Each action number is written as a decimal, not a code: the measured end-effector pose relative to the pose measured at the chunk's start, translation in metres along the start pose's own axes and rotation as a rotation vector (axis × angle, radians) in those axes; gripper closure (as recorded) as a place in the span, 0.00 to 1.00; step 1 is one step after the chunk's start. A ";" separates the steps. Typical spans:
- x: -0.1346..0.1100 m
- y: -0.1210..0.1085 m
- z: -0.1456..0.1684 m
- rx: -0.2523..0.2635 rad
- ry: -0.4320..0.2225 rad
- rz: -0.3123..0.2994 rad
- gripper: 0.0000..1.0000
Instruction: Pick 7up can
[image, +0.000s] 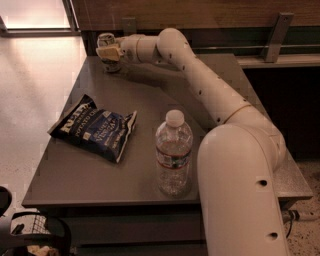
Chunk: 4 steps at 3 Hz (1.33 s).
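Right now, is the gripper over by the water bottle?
No, the gripper is at the can in the far corner of the table, well away from the water bottle near the front edge.

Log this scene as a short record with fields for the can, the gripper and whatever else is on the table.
7up can: upright, far left corner of table
gripper: at the can, across its side
chip bag: lying flat, left of centre
water bottle: upright, capped, near front edge
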<state>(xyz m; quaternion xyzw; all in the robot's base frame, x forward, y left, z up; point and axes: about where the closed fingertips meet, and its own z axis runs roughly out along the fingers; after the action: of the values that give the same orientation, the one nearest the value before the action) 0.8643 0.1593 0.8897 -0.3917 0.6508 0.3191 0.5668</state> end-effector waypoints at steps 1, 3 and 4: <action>0.001 0.002 0.003 -0.005 0.001 0.001 0.72; 0.002 0.006 0.007 -0.012 0.002 0.002 1.00; 0.000 0.007 0.005 -0.015 0.001 -0.002 1.00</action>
<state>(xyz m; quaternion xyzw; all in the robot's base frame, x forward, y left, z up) 0.8605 0.1676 0.8885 -0.3968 0.6484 0.3229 0.5638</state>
